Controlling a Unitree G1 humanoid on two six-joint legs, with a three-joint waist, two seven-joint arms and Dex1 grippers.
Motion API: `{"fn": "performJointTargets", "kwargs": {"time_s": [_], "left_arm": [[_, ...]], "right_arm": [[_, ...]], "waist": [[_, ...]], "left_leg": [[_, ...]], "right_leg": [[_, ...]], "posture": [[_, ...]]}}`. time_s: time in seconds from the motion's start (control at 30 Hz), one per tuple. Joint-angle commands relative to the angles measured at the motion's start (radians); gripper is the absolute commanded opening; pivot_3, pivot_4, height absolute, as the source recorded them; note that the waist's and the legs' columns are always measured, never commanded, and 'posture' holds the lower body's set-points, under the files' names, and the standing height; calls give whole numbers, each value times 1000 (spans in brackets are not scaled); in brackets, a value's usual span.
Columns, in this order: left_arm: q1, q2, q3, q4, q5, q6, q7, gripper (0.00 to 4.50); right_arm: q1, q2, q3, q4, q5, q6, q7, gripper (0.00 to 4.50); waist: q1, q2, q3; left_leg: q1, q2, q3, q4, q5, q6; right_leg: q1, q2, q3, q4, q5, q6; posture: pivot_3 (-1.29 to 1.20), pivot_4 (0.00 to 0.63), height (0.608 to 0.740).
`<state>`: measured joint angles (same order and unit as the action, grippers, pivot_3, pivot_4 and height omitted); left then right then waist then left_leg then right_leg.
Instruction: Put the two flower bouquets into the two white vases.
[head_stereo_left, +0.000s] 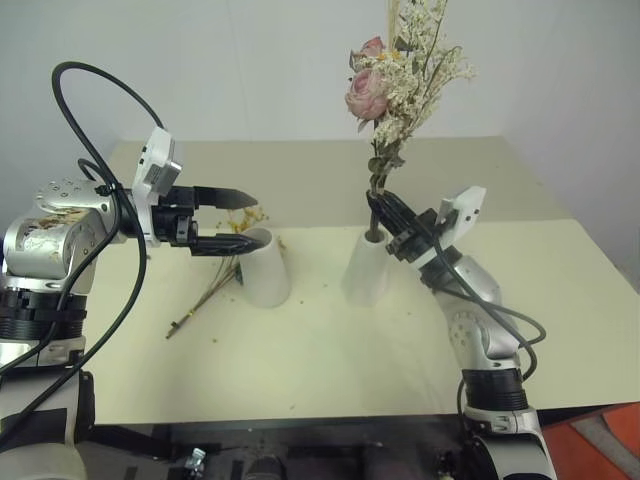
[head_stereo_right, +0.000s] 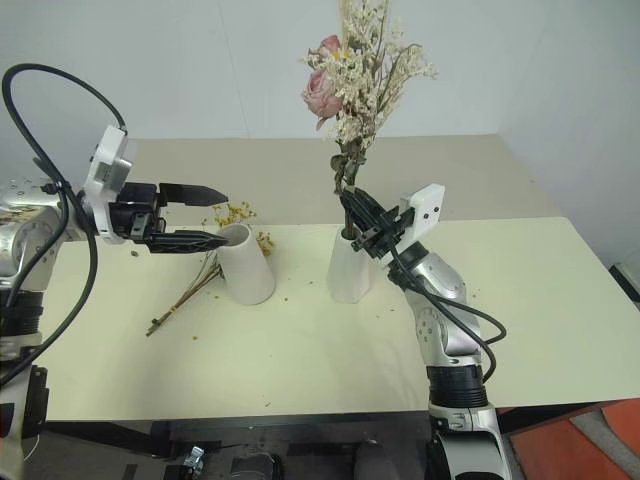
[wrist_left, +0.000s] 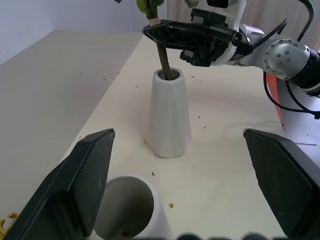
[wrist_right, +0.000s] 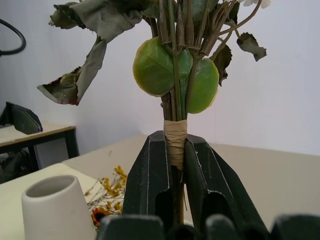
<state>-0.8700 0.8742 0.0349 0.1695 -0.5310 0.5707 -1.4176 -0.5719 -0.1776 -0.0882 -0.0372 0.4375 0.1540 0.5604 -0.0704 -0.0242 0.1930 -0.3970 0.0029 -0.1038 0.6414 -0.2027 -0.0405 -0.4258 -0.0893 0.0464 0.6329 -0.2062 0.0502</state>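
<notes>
Left eye view: pale cream worktop (head_stereo_left: 330, 370) spanning the scene. Fuller bouquet (head_stereo_left: 402, 75) of white sprays, green leaves and pink rose standing upright, stems dropped into the mouth of the right-hand white vase (head_stereo_left: 368, 268). Right claw (head_stereo_left: 384, 212) pressed together on the stems just above that vase's rim, pinching them at the paper-wrapped binding (wrist_right: 175, 140), clear in the right wrist view. Left-hand white vase (head_stereo_left: 264, 266) upright on the worktop, near the other vase but apart from it, mouth open and holding no stems. Left claw (head_stereo_left: 238, 220) spread wide, pinching nothing, hovering level at that vase's mouth with the lower finger (head_stereo_left: 225, 243) at the rim; contact with the rim hard to judge. Sparse bouquet (head_stereo_left: 212, 288) of thin brown stems lying flat on the worktop, just left of and behind the left-hand vase, yellow-orange blooms (head_stereo_right: 236, 213) showing past the vase. Small crumbs (wrist_left: 171, 204) of dried petal scattered over the worktop around both vases.
</notes>
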Motion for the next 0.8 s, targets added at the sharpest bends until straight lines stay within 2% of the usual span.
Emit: {"fn": "performJointTargets", "kwargs": {"time_s": [0.03, 0.6, 0.8], "left_arm": [[-25, 15, 20, -22, -4, -1, 1, 4500], [-34, 12, 15, -6, 3, -7, 0, 4500], [-37, 11, 14, 0, 6, -11, -2, 4500]], "right_arm": [[-3, 1, -3, -27, -4, -44, -2, 194], [57, 4, 21, -49, -43, -80, -5, 194], [60, 3, 27, -57, -45, -78, -21, 2272]], "waist": [[0, 0, 0], [1, 0, 0], [0, 0, 0]], "left_leg": [[0, 0, 0, 0, 0, 0], [0, 0, 0, 0, 0, 0], [0, 0, 0, 0, 0, 0]], "right_leg": [[0, 0, 0, 0, 0, 0], [0, 0, 0, 0, 0, 0], [0, 0, 0, 0, 0, 0]], "posture": [[0, 150, 740], [0, 150, 740], [0, 150, 740]]}}
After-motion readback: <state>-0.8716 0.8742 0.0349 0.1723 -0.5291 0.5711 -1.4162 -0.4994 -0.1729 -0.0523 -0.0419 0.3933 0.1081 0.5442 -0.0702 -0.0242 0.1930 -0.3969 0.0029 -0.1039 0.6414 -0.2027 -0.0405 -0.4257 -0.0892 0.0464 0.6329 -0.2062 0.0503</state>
